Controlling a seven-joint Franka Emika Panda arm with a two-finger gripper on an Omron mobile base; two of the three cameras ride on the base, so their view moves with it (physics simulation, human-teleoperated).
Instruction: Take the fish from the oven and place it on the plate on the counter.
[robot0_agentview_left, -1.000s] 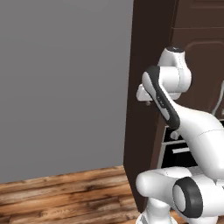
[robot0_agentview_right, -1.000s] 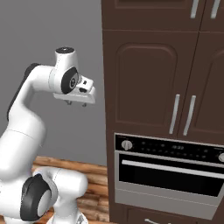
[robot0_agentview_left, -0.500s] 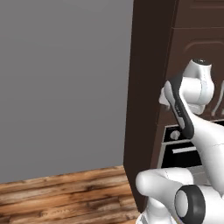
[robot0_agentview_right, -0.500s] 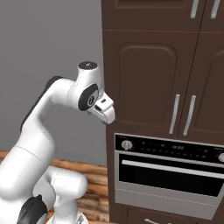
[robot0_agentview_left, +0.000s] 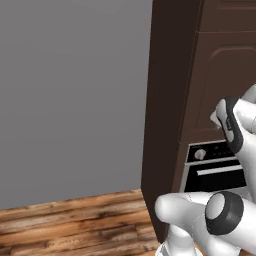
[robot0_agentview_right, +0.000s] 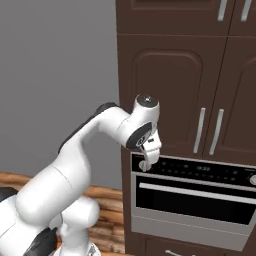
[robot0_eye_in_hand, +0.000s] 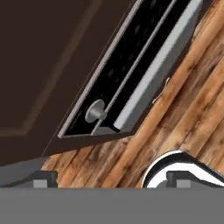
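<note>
Right base view shows the end effector (robot0_agentview_right: 148, 162) hanging just before the oven (robot0_agentview_right: 192, 200) at its control panel's left end, fingers spread apart and empty. Its door is closed, so the fish is hidden, presumably inside. Opening is the step in hand; next it must reach the door handle (robot0_agentview_right: 195, 192).

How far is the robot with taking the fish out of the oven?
Nothing looks done yet: the oven door is shut. In hand: the open, empty gripper hangs by the control panel, near its left end. Left: open the door, take the fish, plate it.
</note>
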